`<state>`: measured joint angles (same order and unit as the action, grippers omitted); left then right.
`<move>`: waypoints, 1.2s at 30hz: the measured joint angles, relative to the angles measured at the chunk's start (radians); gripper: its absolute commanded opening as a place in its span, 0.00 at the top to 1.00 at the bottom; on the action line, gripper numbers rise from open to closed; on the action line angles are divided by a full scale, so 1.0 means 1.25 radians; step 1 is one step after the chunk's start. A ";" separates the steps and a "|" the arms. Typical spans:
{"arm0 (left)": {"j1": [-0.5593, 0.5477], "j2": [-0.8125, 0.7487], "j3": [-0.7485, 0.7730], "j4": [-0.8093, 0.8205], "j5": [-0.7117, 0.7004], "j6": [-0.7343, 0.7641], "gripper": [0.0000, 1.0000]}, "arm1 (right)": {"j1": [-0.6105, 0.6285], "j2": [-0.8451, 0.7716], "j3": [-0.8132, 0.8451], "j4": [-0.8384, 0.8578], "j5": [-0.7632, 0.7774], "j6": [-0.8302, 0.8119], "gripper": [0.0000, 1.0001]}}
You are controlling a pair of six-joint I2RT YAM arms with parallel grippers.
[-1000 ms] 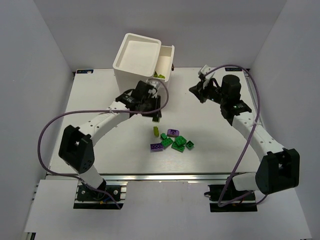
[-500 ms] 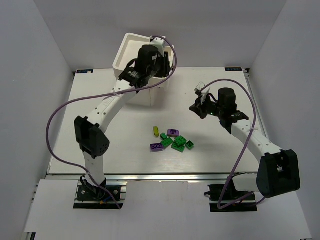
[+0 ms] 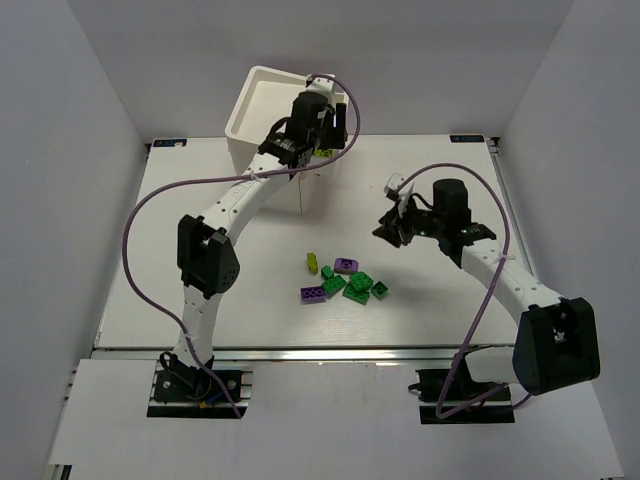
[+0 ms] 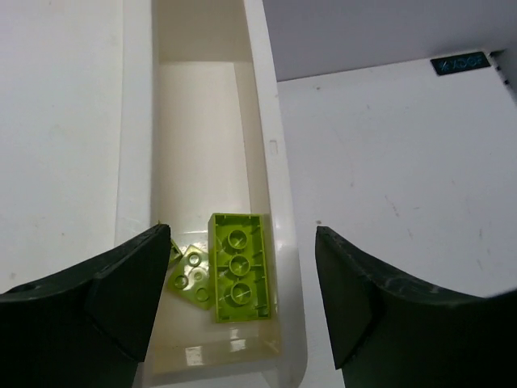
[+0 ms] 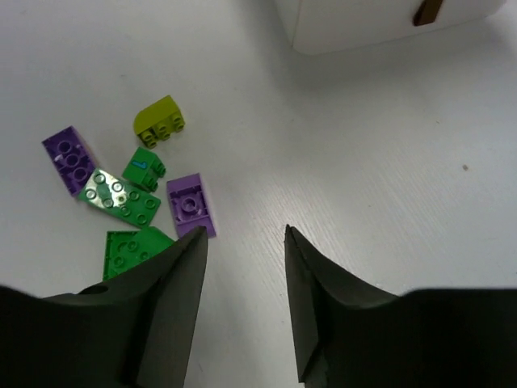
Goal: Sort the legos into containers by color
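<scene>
1. The left gripper [image 4: 242, 242] is seen with its jaws spread wide and nothing held between them. It is positioned over the pulled-out top drawer [image 4: 265, 145] of the white cabinet [image 3: 262, 105], which stands at the far side of the table [image 3: 190, 210].
2. Inside that drawer, a long yellow-green brick [image 4: 238, 268] is found lying studs-down against the right wall, directly below the gap between the jaws. A smaller yellow-green piece [image 4: 192, 280] lies just beside it on the left. A further sliver of yellow-green is largely hidden by the left finger and cannot be made out.
3. The right gripper [image 5: 242, 234] is seen with its jaws parted and nothing gripped. It is held above bare table, just beside the loose bricks and between them and the cabinet.
4. The remaining bricks are gathered in a cluster [image 3: 345, 282] near the middle of the table, well apart from the cabinet.
5. In the right wrist view, the cluster is made up as follows:
   - a rounded yellow-green brick [image 5: 160, 120] lies farthest out;
   - a purple brick [image 5: 71, 158] lies at the left;
   - a purple square brick [image 5: 191, 204] lies nearest the fingers;
   - a small green brick [image 5: 144, 168] touches a shiny green plate [image 5: 121, 196];
   - a flat green piece [image 5: 129, 250] is partly covered by one finger.
6. The foot of the cabinet and a brown knob [image 5: 428, 12] are cut off by the top edge of the right wrist view.
</scene>
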<state>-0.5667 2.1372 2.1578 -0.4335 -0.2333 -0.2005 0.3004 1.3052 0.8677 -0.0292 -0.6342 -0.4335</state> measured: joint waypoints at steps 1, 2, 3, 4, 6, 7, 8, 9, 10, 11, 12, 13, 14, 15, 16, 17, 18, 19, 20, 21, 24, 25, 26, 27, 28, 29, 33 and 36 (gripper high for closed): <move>0.001 0.000 0.004 0.002 -0.002 -0.001 0.16 | 0.002 0.004 0.000 -0.010 -0.014 -0.010 0.39; 0.002 0.000 0.008 0.003 -0.002 -0.004 0.16 | 0.003 0.010 0.002 -0.022 -0.034 -0.026 0.36; 0.003 0.000 0.011 0.004 -0.001 -0.007 0.16 | 0.006 0.019 0.003 -0.035 -0.060 -0.050 0.35; 0.004 0.000 0.014 0.003 0.000 -0.008 0.16 | 0.009 0.029 0.005 -0.052 -0.086 -0.082 0.34; 0.005 -0.004 0.020 0.003 0.001 -0.014 0.17 | 0.020 0.061 0.011 -0.090 -0.147 -0.150 0.33; 0.006 -0.008 0.020 0.000 0.004 -0.020 0.21 | 0.029 0.080 0.016 -0.109 -0.172 -0.182 0.34; 0.006 -0.018 0.020 -0.002 0.004 -0.024 0.23 | 0.040 0.099 0.021 -0.120 -0.191 -0.207 0.34; 0.006 -0.029 0.018 -0.005 0.004 -0.028 0.27 | 0.056 0.125 0.030 -0.131 -0.208 -0.233 0.34; 0.006 -0.047 0.010 -0.007 0.003 -0.034 0.34 | 0.072 0.150 0.040 -0.136 -0.216 -0.253 0.34; 0.007 -0.073 -0.007 -0.006 0.003 -0.042 0.49 | 0.092 0.178 0.054 -0.139 -0.220 -0.268 0.34; 0.007 -0.111 -0.041 -0.001 0.002 -0.052 0.56 | 0.110 0.209 0.070 -0.140 -0.220 -0.274 0.33; 0.007 -0.167 -0.096 0.005 -0.005 -0.059 0.62 | 0.130 0.237 0.087 -0.137 -0.212 -0.273 0.28; 0.007 -0.236 -0.164 0.002 -0.013 -0.065 0.68 | 0.154 0.271 0.110 -0.125 -0.194 -0.261 0.26; 0.007 -0.300 -0.228 0.009 -0.019 -0.074 0.68 | 0.172 0.301 0.129 -0.113 -0.176 -0.245 0.24; 0.007 -0.377 -0.300 0.014 -0.029 -0.084 0.66 | 0.189 0.326 0.149 -0.102 -0.158 -0.231 0.22; 0.007 -0.453 -0.371 0.013 -0.042 -0.092 0.50 | 0.207 0.353 0.171 -0.087 -0.139 -0.212 0.19; 0.006 -0.527 -0.433 0.007 -0.056 -0.101 0.43 | 0.222 0.376 0.192 -0.074 -0.117 -0.190 0.18; 0.006 -0.600 -0.496 0.008 -0.072 -0.120 0.38 | 0.237 0.394 0.208 -0.061 -0.096 -0.172 0.18; 0.006 -0.663 -0.545 -0.004 -0.090 -0.135 0.36 | 0.250 0.409 0.221 -0.048 -0.075 -0.152 0.18; 0.007 -0.725 -0.591 -0.021 -0.108 -0.154 0.31 | 0.262 0.420 0.232 -0.039 -0.054 -0.132 0.18; 0.007 -0.868 -0.703 -0.065 -0.161 -0.221 0.30 | 0.287 0.446 0.261 -0.030 -0.003 -0.086 0.18; 0.007 -0.902 -0.736 -0.082 -0.177 -0.242 0.30 | 0.294 0.455 0.272 -0.030 0.010 -0.072 0.18; 0.007 -0.937 -0.769 -0.104 -0.192 -0.265 0.30 | 0.299 0.462 0.280 -0.030 0.021 -0.059 0.18; 0.007 -0.963 -0.800 -0.128 -0.204 -0.289 0.30 | 0.304 0.467 0.285 -0.030 0.032 -0.050 0.17; 0.007 -0.982 -0.823 -0.148 -0.211 -0.308 0.30 | 0.308 0.471 0.288 -0.031 0.043 -0.038 0.15; 0.007 -0.999 -0.849 -0.169 -0.221 -0.328 0.30 | 0.311 0.473 0.289 -0.031 0.052 -0.029 0.14; 0.007 -1.038 -0.907 -0.232 -0.239 -0.388 0.29 | 0.327 0.487 0.291 -0.031 0.096 -0.003 0.12; 0.007 -1.045 -0.916 -0.260 -0.246 -0.413 0.28 | 0.340 0.504 0.294 -0.032 0.127 0.003 0.12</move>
<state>-0.5575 0.8307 1.0134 -0.7586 -0.5411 -0.7166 0.7254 1.9347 1.2358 -0.0692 -0.4759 -0.4294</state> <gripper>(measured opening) 0.710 0.886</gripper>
